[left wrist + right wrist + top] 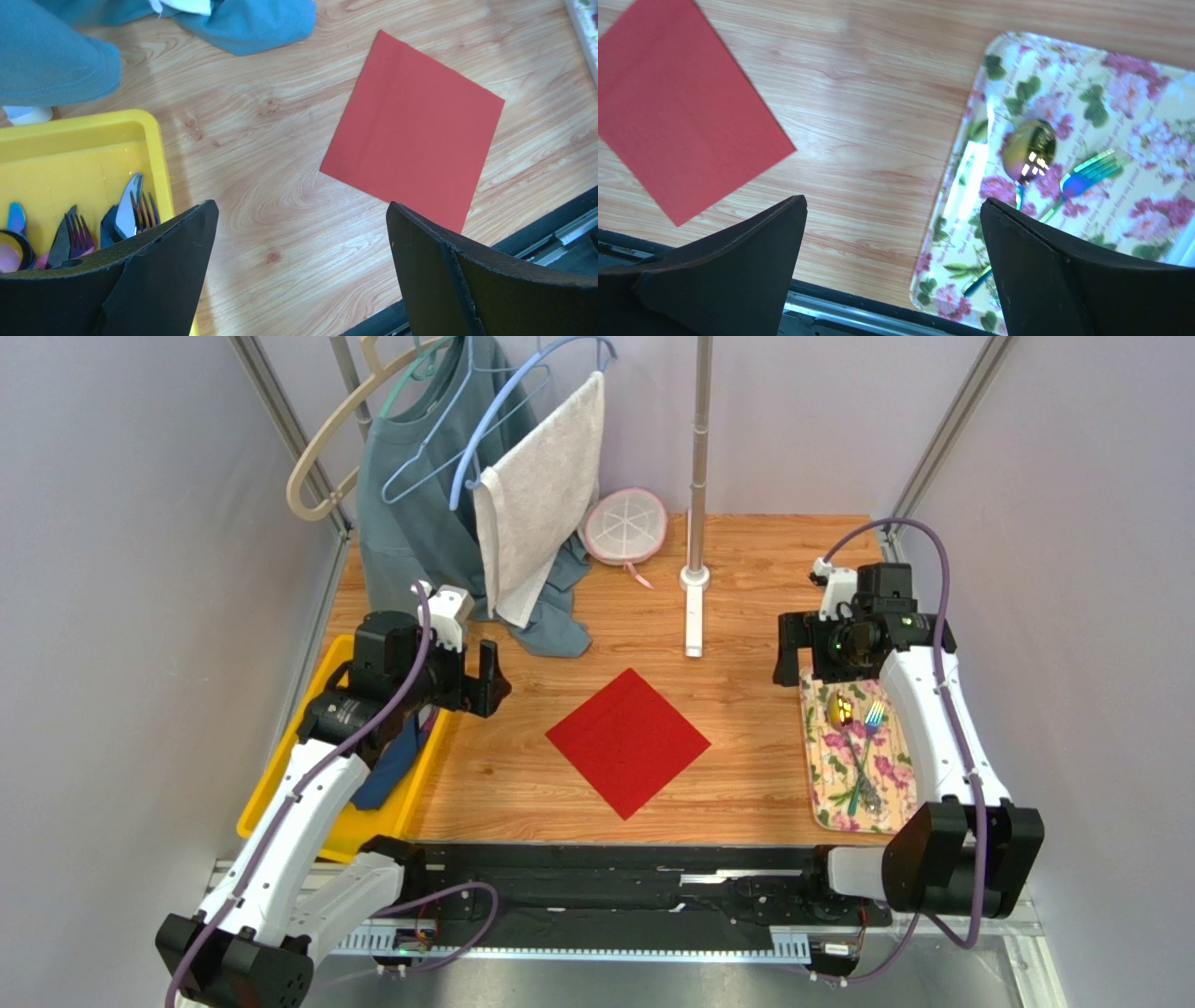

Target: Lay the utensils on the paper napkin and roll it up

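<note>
The red paper napkin [627, 742] lies flat as a diamond in the middle of the wooden table, also visible in the left wrist view [414, 129] and the right wrist view [675, 112]. The utensils, a shiny gold spoon [1029, 150] and a fork [1092, 168], rest on a floral tray [828, 791] at the right. My right gripper [814, 661] hovers open over the tray's far end; nothing sits between its fingers [894, 203]. My left gripper [494, 679] hangs open left of the napkin, beside the yellow bin, empty [302, 210].
A yellow bin [84, 150] at the left holds other cutlery [133, 210]. At the back hang a teal shirt [421, 490] and a white towel [540, 490]. A pink round dish [624, 525] and a metal pole on a white base [694, 609] stand behind the napkin.
</note>
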`<action>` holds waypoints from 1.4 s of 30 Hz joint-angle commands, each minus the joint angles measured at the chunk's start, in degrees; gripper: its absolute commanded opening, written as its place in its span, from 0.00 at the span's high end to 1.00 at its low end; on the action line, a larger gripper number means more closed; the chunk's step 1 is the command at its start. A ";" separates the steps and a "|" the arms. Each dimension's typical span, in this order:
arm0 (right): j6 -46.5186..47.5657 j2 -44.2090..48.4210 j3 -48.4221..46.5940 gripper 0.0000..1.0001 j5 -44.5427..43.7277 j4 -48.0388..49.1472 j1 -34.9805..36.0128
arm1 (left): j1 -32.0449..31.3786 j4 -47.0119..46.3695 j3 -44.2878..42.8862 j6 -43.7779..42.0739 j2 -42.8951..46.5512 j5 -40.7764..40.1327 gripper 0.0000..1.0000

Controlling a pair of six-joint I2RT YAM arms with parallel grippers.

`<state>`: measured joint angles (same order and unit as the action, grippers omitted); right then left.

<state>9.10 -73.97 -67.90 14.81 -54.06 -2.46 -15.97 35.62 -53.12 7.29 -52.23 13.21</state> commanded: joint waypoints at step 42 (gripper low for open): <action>-3.30 -19.10 7.34 0.70 -11.91 8.36 -24.17 | 0.32 -5.47 0.65 -2.46 0.64 7.44 0.01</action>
<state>8.23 -91.35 -60.77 3.05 -48.10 -26.68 -15.99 32.42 -51.03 4.25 -51.11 19.20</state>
